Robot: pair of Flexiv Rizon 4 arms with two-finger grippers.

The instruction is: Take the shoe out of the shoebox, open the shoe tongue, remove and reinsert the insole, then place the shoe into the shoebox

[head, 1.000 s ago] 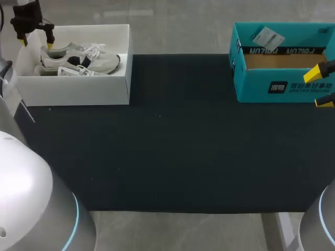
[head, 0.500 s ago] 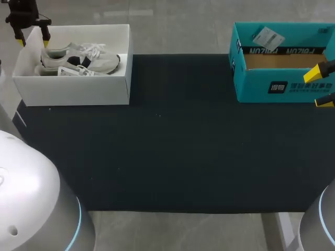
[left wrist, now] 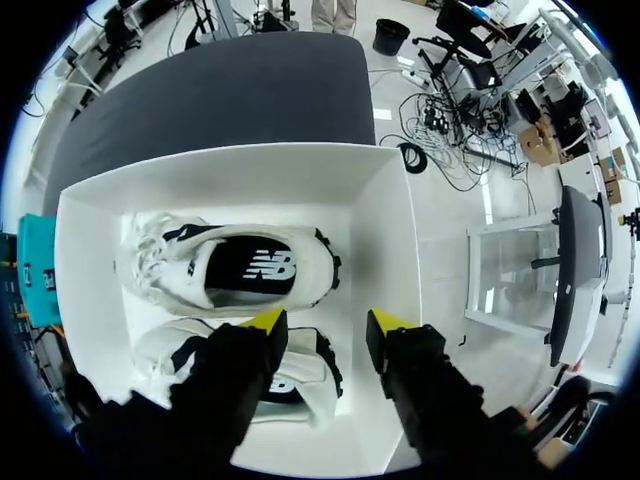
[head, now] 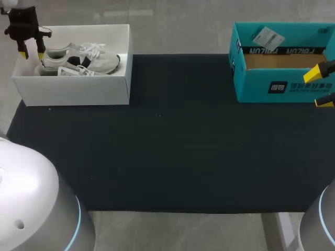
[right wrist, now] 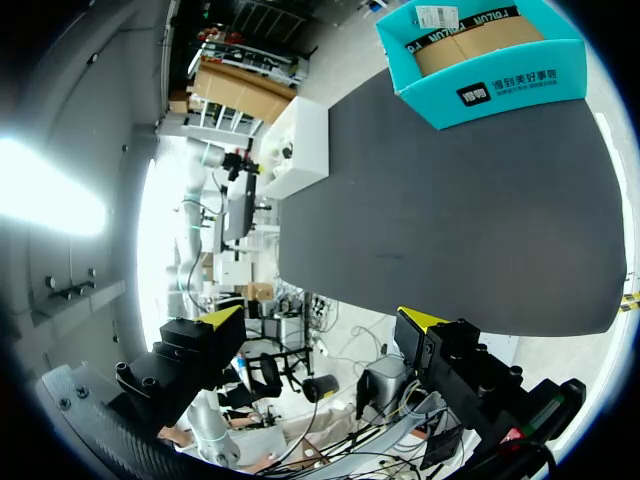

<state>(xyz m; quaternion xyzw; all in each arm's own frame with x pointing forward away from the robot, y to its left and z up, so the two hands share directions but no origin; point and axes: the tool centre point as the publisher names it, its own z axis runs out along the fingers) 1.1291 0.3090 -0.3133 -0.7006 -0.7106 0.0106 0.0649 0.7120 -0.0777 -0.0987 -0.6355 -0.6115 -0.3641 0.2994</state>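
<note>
Two white-and-navy sneakers lie side by side in an open white box (head: pixel 78 89) at the mat's back left. The farther shoe (head: pixel 81 56) shows its dark insole (left wrist: pixel 250 270) in the left wrist view; the nearer shoe (head: pixel 76 71) lies partly under the fingers there (left wrist: pixel 305 385). My left gripper (head: pixel 31 53) hangs over the box's left end by the heels, its yellow tips (left wrist: pixel 328 322) apart with nothing gripped between them. My right gripper (head: pixel 320 88) stands open at the right edge, in front of a teal box (head: pixel 282 86), holding nothing (right wrist: pixel 320 320).
The teal cardboard box (right wrist: pixel 480 60) stands open at the back right with a white tag (head: pixel 268 36) on its rim. A dark mat (head: pixel 172 146) covers the table between the two boxes. The white box's wall (left wrist: pixel 390 200) rises beside my left fingers.
My left gripper drew back to the box's left end and stayed about as high by the heels, its fingers narrowing. The left elbow swung out of view. The right arm has not moved.
</note>
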